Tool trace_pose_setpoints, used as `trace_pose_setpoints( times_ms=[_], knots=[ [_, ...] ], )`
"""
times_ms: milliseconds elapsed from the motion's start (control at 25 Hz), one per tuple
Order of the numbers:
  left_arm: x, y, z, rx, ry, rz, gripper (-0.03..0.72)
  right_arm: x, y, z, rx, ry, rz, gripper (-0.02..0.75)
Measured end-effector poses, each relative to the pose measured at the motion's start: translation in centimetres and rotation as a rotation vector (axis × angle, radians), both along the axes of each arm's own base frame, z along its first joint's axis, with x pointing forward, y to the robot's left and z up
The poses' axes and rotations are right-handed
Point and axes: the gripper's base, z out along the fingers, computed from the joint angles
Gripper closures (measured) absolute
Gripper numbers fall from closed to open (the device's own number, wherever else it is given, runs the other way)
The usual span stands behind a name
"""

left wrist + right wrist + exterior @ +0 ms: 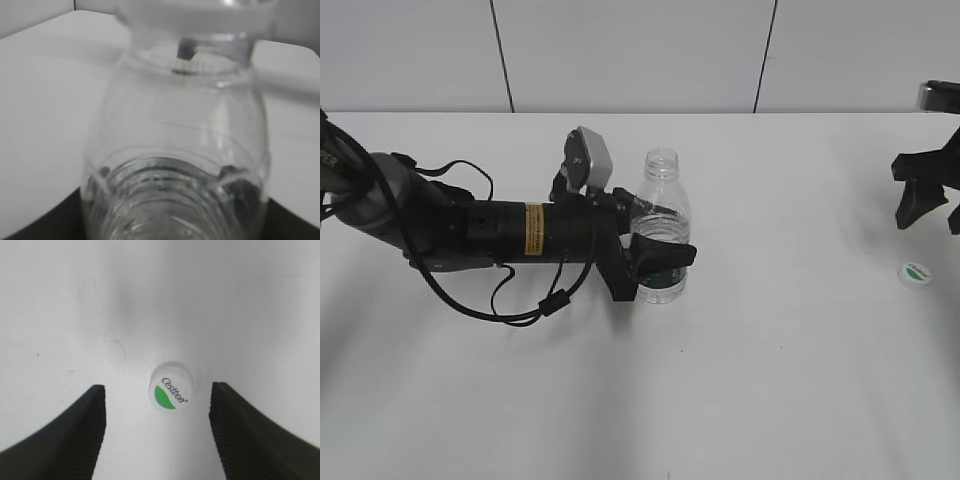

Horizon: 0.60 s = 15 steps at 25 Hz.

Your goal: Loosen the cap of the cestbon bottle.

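Observation:
The cestbon bottle stands upright on the white table, clear, with a dark green label band and an open neck with no cap on it. My left gripper is shut on its lower body. The bottle fills the left wrist view. The cap, white with a green leaf mark, lies flat on the table at the right. In the right wrist view it lies below and between the fingers of my right gripper, which is open, empty and raised above it.
The white table ends at a pale panelled wall at the back. The left arm's black cables lie looped on the table on the left.

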Motion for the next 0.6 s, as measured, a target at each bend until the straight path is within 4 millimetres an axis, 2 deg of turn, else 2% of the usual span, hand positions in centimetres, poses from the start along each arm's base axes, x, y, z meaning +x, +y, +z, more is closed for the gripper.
trace_pose_setpoints(
  times_ms=[240, 360, 480, 600],
  knots=[
    [-0.1, -0.1, 0.3, -0.029, 0.001, -0.007, 0.159, 0.2, 0.1, 1.0, 0.019, 0.006, -0.003, 0.239],
    [-0.1, -0.1, 0.6, -0.054, -0.004, -0.015, 0.136, 0.2, 0.2, 1.1, 0.024, 0.015, -0.004, 0.239],
    [0.0, -0.2, 2.0, -0.068, -0.035, -0.017, 0.132, 0.1, 0.2, 1.2, 0.025, 0.021, -0.003, 0.239],
    [0.0, -0.2, 4.5, -0.093, -0.089, -0.017, 0.129, -0.1, 0.2, 1.2, 0.029, 0.047, 0.0, 0.239]
  ],
)
